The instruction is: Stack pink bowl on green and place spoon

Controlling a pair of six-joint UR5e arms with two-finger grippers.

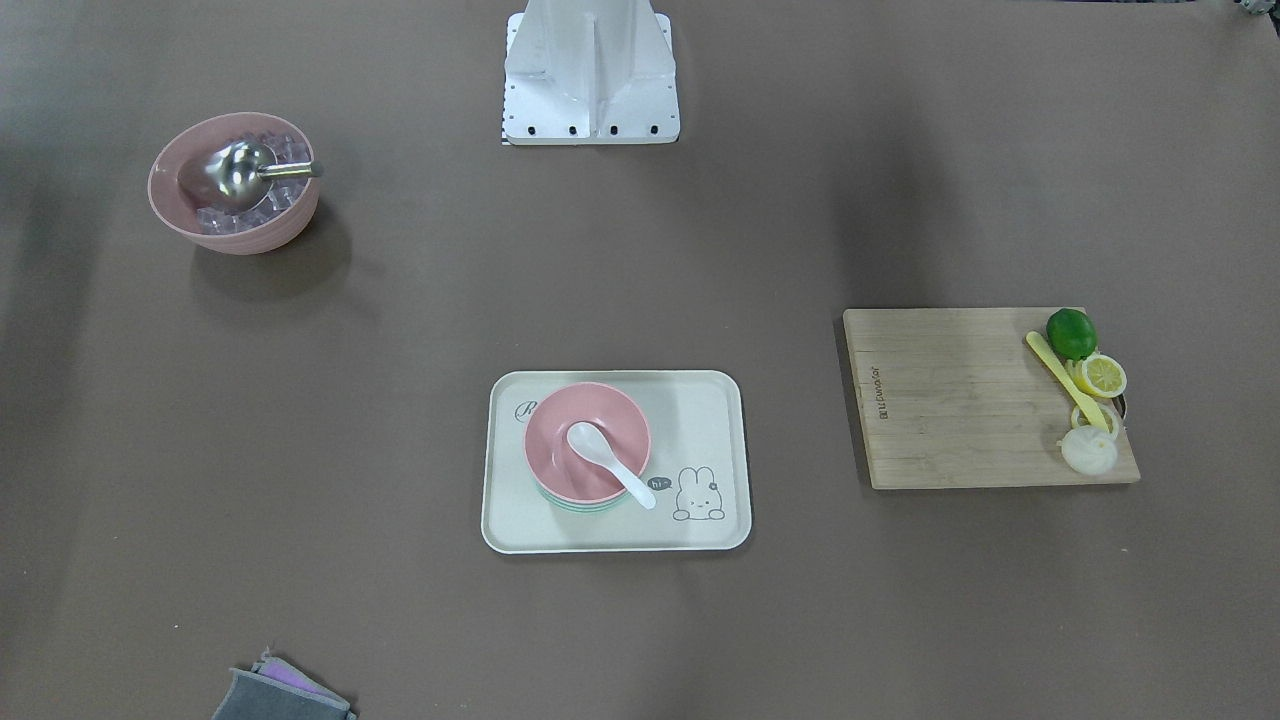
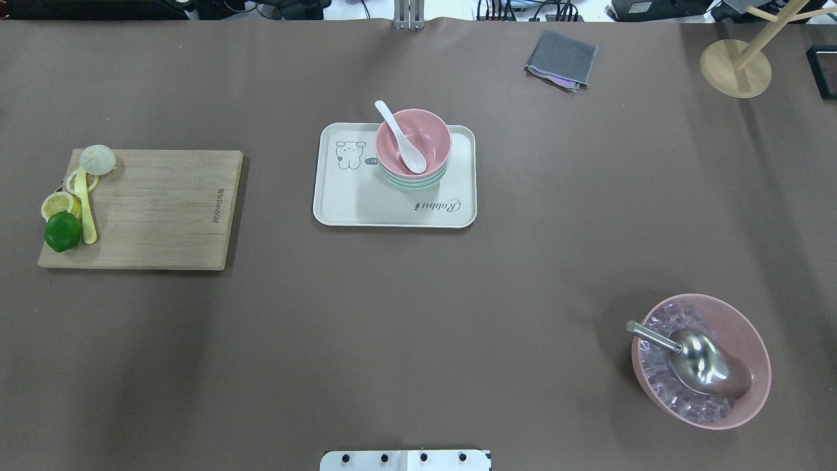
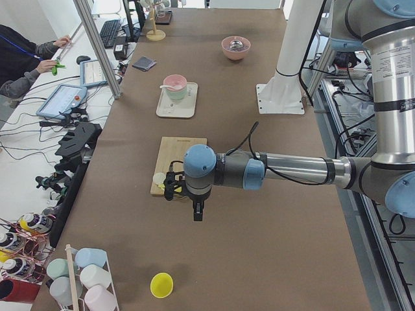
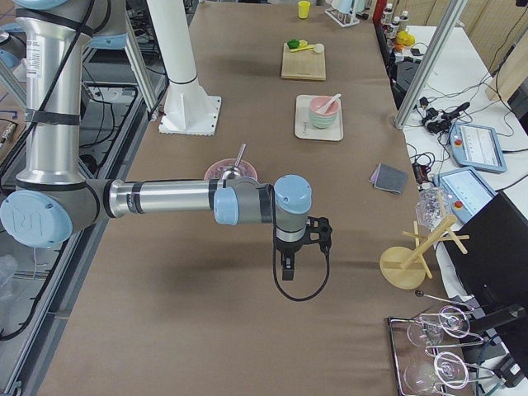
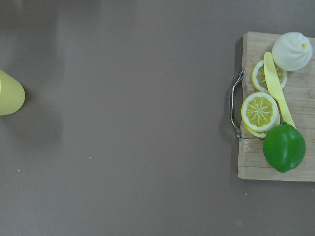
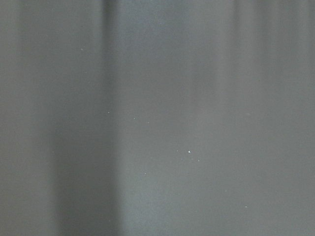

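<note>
A pink bowl (image 1: 600,415) sits stacked on a green bowl (image 1: 575,506) on a cream rabbit tray (image 1: 700,400) at the table's middle. A white spoon (image 1: 610,462) lies in the pink bowl, its handle over the rim. The stack also shows in the overhead view: the pink bowl (image 2: 431,134), the green bowl (image 2: 412,184), the spoon (image 2: 400,136). My left gripper (image 3: 198,211) hangs over bare table near the cutting board. My right gripper (image 4: 286,269) hangs over bare table far from the tray. Both show only in side views, so I cannot tell whether they are open or shut.
A wooden cutting board (image 2: 163,209) holds a lime (image 2: 63,231), lemon slices, a yellow knife and a bun. A larger pink bowl (image 2: 752,340) holds ice and a metal scoop (image 2: 693,356). A grey cloth (image 2: 561,59) and a wooden stand (image 2: 735,65) lie at the far side.
</note>
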